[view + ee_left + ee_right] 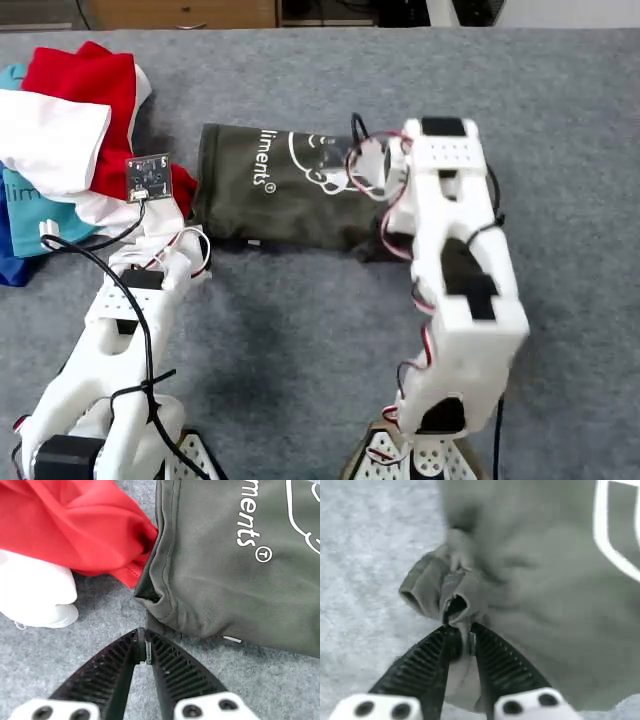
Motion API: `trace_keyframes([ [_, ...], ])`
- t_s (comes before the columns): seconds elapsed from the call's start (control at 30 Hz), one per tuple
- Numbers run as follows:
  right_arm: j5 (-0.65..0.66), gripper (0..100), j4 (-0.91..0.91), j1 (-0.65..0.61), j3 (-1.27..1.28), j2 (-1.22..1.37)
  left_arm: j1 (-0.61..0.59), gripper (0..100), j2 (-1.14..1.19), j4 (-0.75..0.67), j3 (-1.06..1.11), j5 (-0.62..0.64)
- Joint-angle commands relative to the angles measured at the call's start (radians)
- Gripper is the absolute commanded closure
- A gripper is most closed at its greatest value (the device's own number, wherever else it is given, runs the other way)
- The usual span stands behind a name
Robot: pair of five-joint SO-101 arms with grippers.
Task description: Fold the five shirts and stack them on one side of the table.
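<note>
Currently the green shirt (270, 185) lies folded in the middle of the grey table (300, 340), with its white print facing up. Its long side runs across the table, a little in front of the two arms.

The left gripper (143, 645) is low at the near left corner of this shirt. Its two black fingers (117, 665) are pressed together, and a thin strip of the hem seems to be caught between their tips. The rest of the corner rises just beyond the tips in a small fold.

The right gripper (465, 640) is at the near right end of the same shirt. Its fingers are closed on a bunch of the green cloth. The cloth passes between them and is gathered into small loops just past the tips.

A pile of other shirts sits at the far left of the table. The red shirt (95, 75) is on top at the back, and one end of it touches the left corner of the green shirt. The white shirt (50, 140) lies over the red one. Under them are the teal shirt (30, 215) and the blue shirt (10, 260), at the table's left edge. None of these four is folded.
</note>
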Motion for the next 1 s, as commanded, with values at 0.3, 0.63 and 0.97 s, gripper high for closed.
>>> trace_keyframes([
  [0.3,0.098,99.7,0.269,0.013,-0.935,0.516,0.008,98,-0.028,-0.017,-0.005,-0.011],
  [0.63,0.064,81.5,0.265,-0.005,-1.046,0.555,0.009,98,-0.028,-0.018,-0.005,-0.011],
  [0.97,-0.026,85.7,0.272,0.099,-1.152,0.515,0.009,98,-0.028,-0.018,-0.005,-0.011],
])
